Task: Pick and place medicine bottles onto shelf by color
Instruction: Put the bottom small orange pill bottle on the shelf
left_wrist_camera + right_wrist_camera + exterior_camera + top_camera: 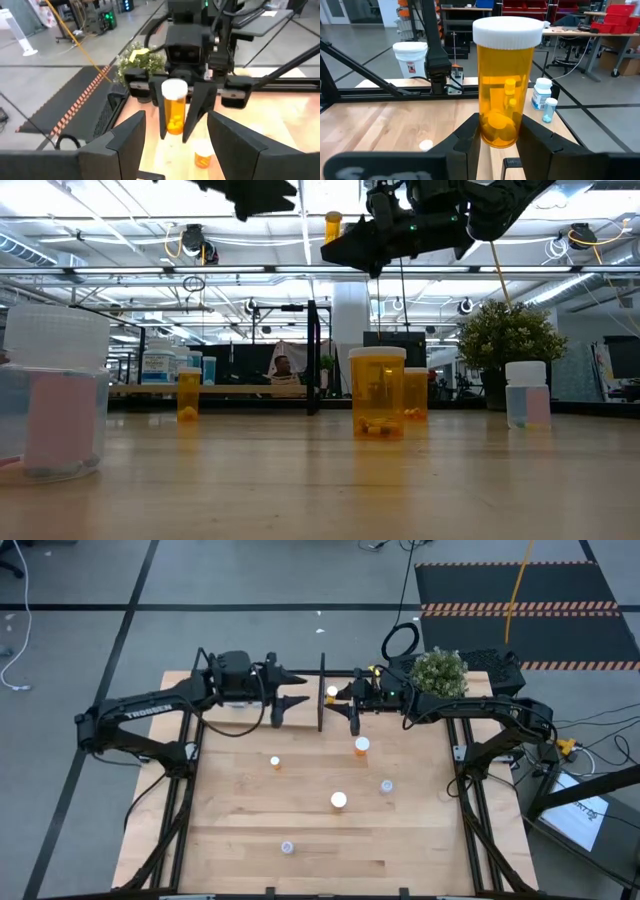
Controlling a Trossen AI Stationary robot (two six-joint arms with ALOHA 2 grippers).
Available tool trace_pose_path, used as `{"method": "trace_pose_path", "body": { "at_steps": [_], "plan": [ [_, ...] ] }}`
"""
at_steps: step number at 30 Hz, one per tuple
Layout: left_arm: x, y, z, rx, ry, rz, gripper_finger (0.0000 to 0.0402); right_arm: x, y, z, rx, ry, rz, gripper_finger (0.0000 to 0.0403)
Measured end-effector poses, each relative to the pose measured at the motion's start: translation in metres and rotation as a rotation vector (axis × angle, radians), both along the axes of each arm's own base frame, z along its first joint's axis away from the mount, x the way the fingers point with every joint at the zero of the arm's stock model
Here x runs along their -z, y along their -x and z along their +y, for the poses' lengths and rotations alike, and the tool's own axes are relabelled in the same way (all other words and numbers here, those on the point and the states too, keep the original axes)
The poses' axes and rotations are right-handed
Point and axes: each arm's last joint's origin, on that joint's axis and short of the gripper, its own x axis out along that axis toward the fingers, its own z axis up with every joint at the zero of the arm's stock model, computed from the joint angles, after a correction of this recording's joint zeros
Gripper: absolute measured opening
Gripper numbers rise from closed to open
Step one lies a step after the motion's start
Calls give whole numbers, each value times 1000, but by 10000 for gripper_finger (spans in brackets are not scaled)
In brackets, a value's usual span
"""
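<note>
Near the worktop's [240,830] twelve o'clock edge, right hand [340,693] grips an orange bottle [507,80]; left hand [296,687] released; five bottles remain.

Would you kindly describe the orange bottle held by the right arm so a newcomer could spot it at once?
Start at the black upright divider at the table's far edge. Just to its right, the right gripper points toward it with jaws shut on an orange bottle with a white cap. Unlike the other bottles, which stand on the tabletop or the shelf, this one is held up in the air.
</note>
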Motion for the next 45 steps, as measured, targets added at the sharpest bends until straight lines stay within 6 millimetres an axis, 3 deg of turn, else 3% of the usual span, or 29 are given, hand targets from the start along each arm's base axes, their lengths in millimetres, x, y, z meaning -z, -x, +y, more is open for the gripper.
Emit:
{"method": "trace_pose_path", "body": {
  "at_steps": [4, 10, 18, 28, 31, 39, 45],
  "plan": [
    [-16, -5, -4, -83, -21, 43, 214, 1, 0, 0, 2, -10, 8, 102],
    [-19, -9, -13, -136, -213, 84, 214, 1, 0, 0, 5, -31, 12, 102],
    [-11, -23, -22, -94, -139, 69, 216, 2, 0, 0, 6, -38, 19, 102],
    [-2, -59, -13, -47, -128, 108, 311, 3, 0, 0, 8, -41, 25, 102],
    [-3, -65, -11, -49, -131, 106, 324, 4, 1, 0, 8, -40, 35, 102],
    [-1, -63, 0, -47, -66, 110, 285, 4, 1, 0, 4, -17, 42, 102],
    [13, -74, 4, -8, -35, 129, 252, 4, 1, 0, 4, -15, 42, 102]
  ]
}}
